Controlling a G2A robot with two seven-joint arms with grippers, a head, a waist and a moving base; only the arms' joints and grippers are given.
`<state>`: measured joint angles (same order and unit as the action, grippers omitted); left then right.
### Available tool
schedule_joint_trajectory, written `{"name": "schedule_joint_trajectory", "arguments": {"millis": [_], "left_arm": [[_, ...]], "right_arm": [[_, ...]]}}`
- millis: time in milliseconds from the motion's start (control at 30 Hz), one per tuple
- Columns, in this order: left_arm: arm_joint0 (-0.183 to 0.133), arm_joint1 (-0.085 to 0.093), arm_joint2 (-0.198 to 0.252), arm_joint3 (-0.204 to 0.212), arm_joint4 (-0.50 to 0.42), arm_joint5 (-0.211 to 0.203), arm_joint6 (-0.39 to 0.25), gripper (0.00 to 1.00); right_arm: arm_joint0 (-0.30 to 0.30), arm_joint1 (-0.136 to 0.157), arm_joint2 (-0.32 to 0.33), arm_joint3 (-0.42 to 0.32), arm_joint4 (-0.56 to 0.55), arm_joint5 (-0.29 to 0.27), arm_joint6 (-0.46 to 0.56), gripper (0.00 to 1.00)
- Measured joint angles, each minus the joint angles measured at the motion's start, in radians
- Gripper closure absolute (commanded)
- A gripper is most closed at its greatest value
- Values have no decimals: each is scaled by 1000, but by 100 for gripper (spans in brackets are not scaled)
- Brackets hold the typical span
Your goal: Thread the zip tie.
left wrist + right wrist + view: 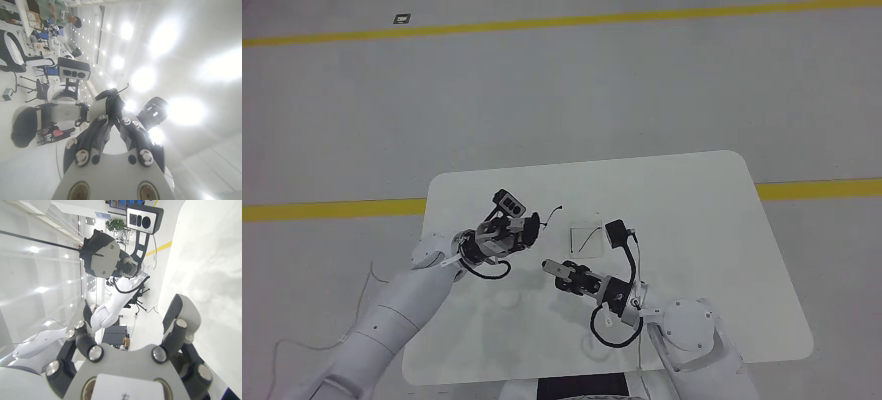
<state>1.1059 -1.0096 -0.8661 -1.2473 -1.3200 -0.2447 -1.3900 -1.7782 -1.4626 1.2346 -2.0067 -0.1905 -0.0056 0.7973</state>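
On your left, the left gripper (530, 224) sits over the white desk (692, 200), its jaws pinched tight on the black zip tie (550, 213), whose free end juts rightward. Just right of it, nearer the robot, the right gripper (548, 266) has its jaws spread wide, gripping nothing, apart from the tie.

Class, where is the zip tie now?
In the top view the zip tie is held by the shut left gripper, above the table, left of the open right gripper.
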Motion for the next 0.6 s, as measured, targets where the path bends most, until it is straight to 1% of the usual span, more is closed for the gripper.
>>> {"name": "schedule_joint_trajectory", "arguments": {"millis": [67,200,367,467,600], "left_arm": [[-8,3,11,9,-2,-6,0,100],[-20,7,29,15,-16,-14,0,100],[-21,7,31,15,-16,-15,0,100],[-21,7,31,15,-16,-14,0,100],[-21,7,31,15,-16,-14,0,100]], "right_arm": [[0,0,0,0,0,0,0,0],[0,0,0,0,0,0,0,0],[1,0,-3,6,14,3,-9,0],[13,1,-2,32,102,14,-29,0],[41,2,-1,79,239,41,-21,0]]}}
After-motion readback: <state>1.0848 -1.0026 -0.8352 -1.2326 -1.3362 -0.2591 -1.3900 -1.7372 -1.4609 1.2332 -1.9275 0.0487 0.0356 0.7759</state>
